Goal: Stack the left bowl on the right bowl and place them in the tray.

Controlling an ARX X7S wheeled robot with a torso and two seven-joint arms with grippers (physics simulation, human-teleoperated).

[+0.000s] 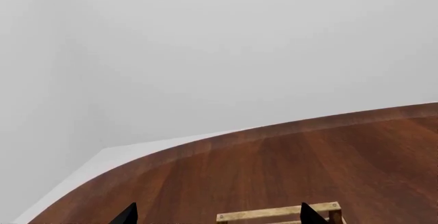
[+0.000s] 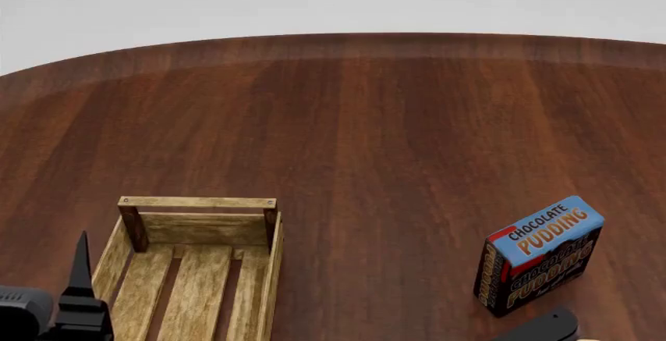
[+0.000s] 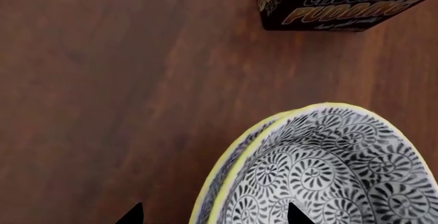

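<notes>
A bowl with a yellow rim and a black-and-white swirl pattern fills the lower part of the right wrist view. Two yellow rim lines run side by side along its edge, as if one bowl sits inside another, but I cannot tell for sure. My right gripper is open, its two black tips on either side of that rim. Only a sliver of a bowl's rim shows in the head view. The tray, a light-wood slatted crate, sits at the lower left of the table and holds nothing visible. My left gripper hangs open over the tray's corner.
A chocolate pudding box stands upright at the lower right of the round dark-wood table, just beyond the bowl. A black part of my right arm shows below the box. The table's curved far edge meets a plain white background.
</notes>
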